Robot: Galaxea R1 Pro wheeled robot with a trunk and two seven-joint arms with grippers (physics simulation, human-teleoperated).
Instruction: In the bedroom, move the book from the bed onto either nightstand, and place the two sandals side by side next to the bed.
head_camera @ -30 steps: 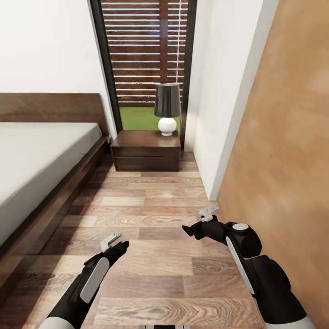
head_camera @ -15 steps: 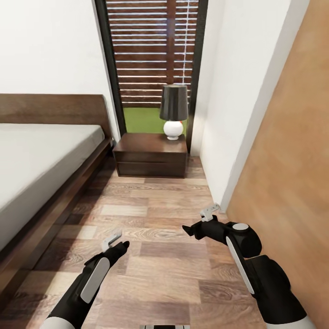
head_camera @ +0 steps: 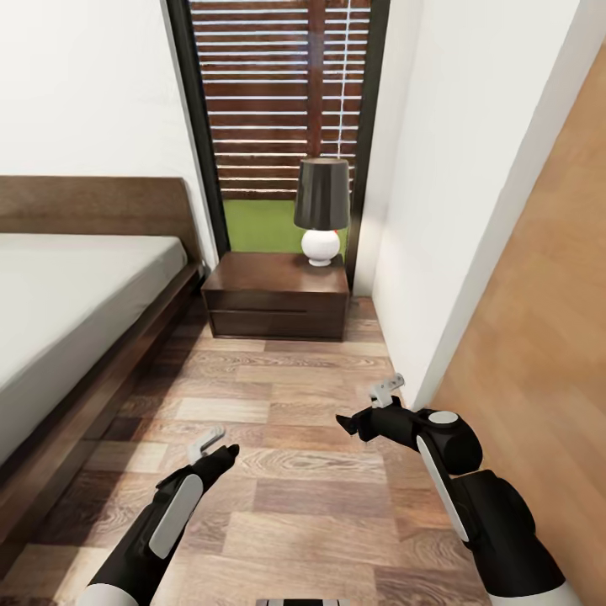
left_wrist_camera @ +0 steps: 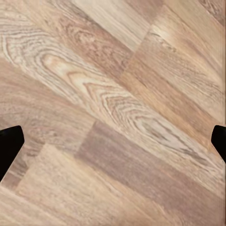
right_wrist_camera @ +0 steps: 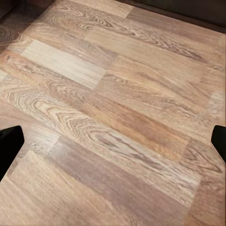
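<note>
The bed (head_camera: 67, 286), with its pale mattress and dark wood frame, runs along the left of the head view. The nightstand (head_camera: 278, 296) stands ahead beside the headboard, under the tall window (head_camera: 278, 101). The book and the two sandals are out of view. My left gripper (head_camera: 217, 450) hovers over the plank floor near the bed's side. My right gripper (head_camera: 364, 408) is held above the floor close to the white wall. In both wrist views the dark fingertips (left_wrist_camera: 9, 143) (right_wrist_camera: 9, 141) sit far apart at the picture's edges, over bare floor: both grippers are open and hold nothing.
A black-shaded lamp with a round white base (head_camera: 321, 206) stands on the nightstand's right half. A white wall (head_camera: 438, 168) and a tan wood panel (head_camera: 547, 337) close in on the right. A strip of wood floor (head_camera: 278, 396) runs between them and the bed.
The whole head view has shifted, so the camera moved: the wood panel on the right covers less of the picture. Both arms keep the same pose and stay open.
</note>
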